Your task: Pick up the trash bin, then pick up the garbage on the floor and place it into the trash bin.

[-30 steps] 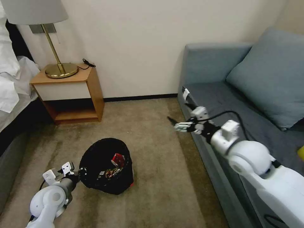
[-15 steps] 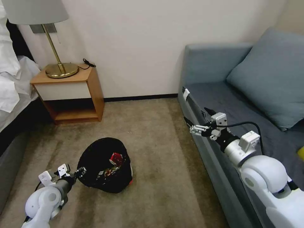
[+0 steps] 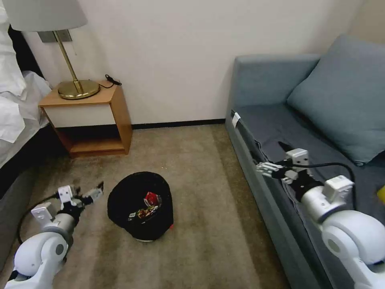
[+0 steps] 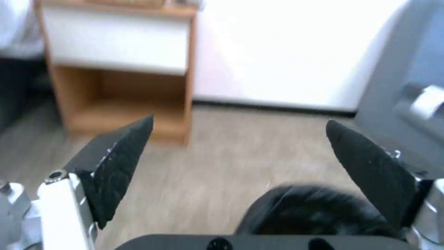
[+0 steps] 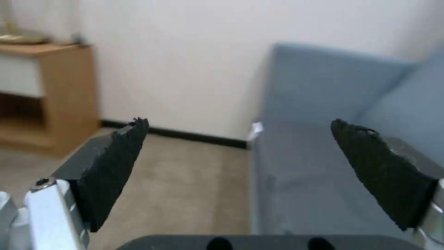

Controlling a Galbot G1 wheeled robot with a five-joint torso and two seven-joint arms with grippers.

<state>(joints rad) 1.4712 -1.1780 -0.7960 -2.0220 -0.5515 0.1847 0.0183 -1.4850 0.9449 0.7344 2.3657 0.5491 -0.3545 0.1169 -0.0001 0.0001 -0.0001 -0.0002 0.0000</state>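
1. Since a second ago the left gripper [image 3: 93, 192] has let go of the trash bin [image 3: 140, 206] and pulled back to the bin's left, while the right gripper [image 3: 272, 160] has drawn back from above the carpet to above the sofa's front edge.
2. Taking up the right side of the room, the grey-blue sofa [image 3: 280, 120] is carrying a matching cushion [image 3: 341, 96] against its back, and the right arm is reaching forward above the seat.
3. Beige carpet [image 3: 192, 160] is lying open between the sofa and the wooden nightstand [image 3: 90, 120], which is standing against the wall with a brass lamp [image 3: 76, 86] on top.
4. At the far left, the bed's white linen [image 3: 12, 104] is hanging down beside the nightstand.
5. Standing upright on the carpet near the middle, the trash bin is showing its crinkly black liner, apart from both grippers.
6. Inside the bin, a red-white wrapper [image 3: 150, 198] and a darker wrapper [image 3: 140, 212] are lying against the liner; the other contents are too dark to tell.
7. High above the carpet to the bin's left, the left gripper is pointing nearly level past it with its fingers [image 4: 116, 166] spread wide and holding nothing.
8. On the right gripper the fingers [image 5: 111, 170] are likewise parted and holding nothing.
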